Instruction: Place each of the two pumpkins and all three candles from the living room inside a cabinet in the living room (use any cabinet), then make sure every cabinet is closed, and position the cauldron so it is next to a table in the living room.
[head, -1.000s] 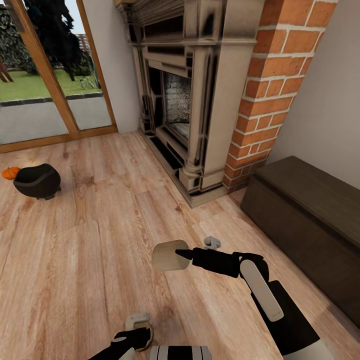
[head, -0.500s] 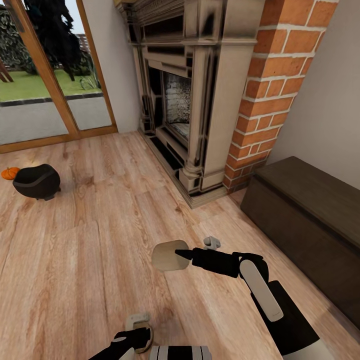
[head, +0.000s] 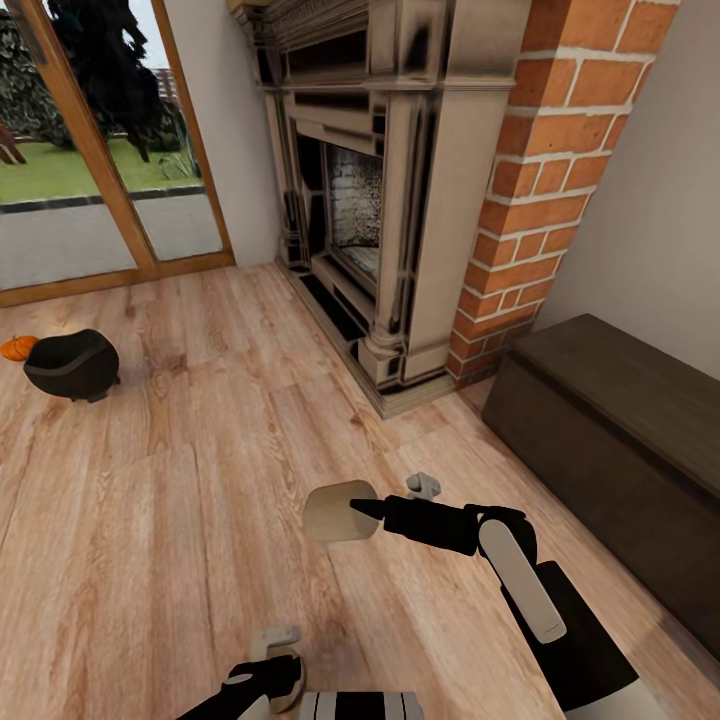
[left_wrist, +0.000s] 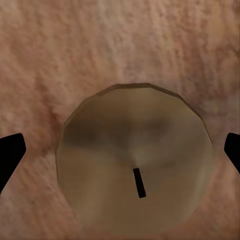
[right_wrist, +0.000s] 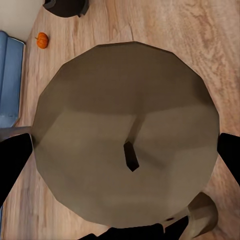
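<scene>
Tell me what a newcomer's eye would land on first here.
Probably the cream candle gripped by the right gripper low in the middle of the head view, above the wood floor. Then the big fireplace with its red brick column straight ahead, the dark-brown cabinet to its right. Far left on the floor sits the black cauldron, an orange pumpkin just behind it.

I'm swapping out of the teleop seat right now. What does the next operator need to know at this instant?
Right gripper: shut on a candle, held over the wood floor.
Left gripper: fingertips on either side of a second candle, apparently gripped.
Cauldron sits on the floor near the glass door, with a pumpkin just behind it.
Cabinet stands ahead to the right, beside the brick fireplace, fronts closed.
Done: two candles picked up.
Left: open the cabinet, stow both candles, then fetch the remaining candle and pumpkins, close up, move the cauldron to a table.
</scene>
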